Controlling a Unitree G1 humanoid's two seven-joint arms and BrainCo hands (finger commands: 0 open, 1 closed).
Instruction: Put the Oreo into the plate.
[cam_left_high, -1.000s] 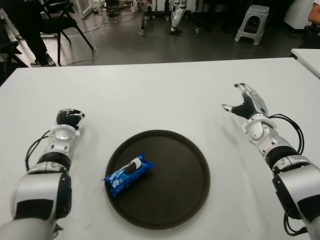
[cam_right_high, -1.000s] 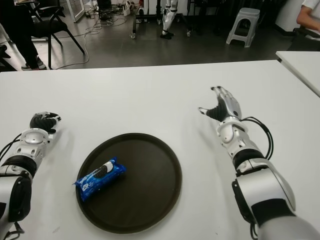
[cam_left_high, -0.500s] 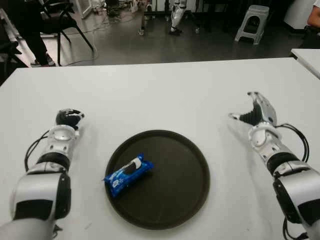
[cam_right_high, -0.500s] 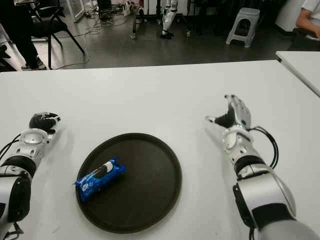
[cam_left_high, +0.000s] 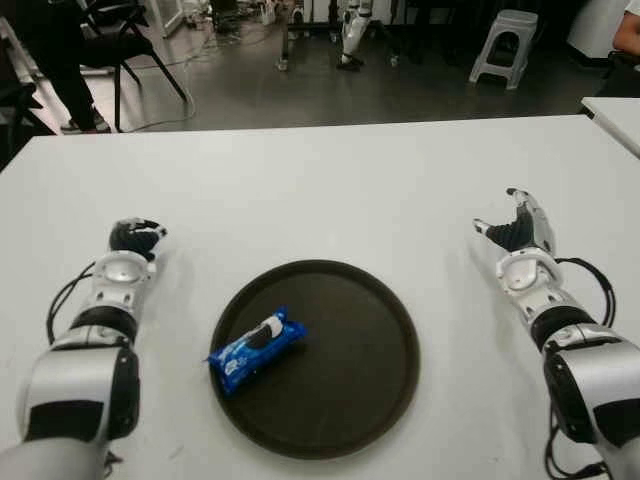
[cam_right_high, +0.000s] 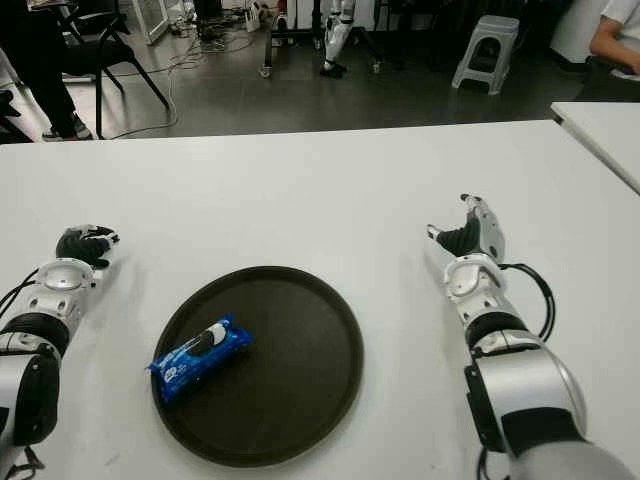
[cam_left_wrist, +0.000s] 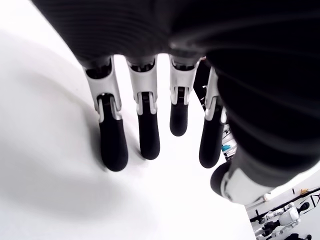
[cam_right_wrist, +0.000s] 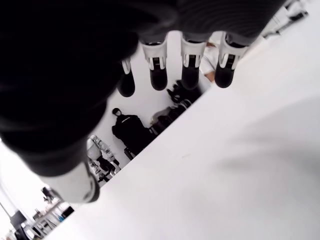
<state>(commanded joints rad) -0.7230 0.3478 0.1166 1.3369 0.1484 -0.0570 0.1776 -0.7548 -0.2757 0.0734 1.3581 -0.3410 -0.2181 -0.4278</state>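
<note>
Near the plate's (cam_left_high: 340, 400) left rim, blue Oreo pack (cam_left_high: 256, 349) lying inside, bare white table (cam_left_high: 320, 190) all around, left hand (cam_left_high: 132, 238) and right hand (cam_left_high: 520, 225) flanking, fingers extended, holding nothing.

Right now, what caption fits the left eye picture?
Oreo pack lies in the dark plate; left hand and right hand open on either side.

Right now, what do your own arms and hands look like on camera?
Both arms are glossy white shells with black joint sections. The left hand and right hand have black fingers with white knuckle segments. Round white wrist housings sit behind each hand, with black cables looping alongside the forearms.
</note>
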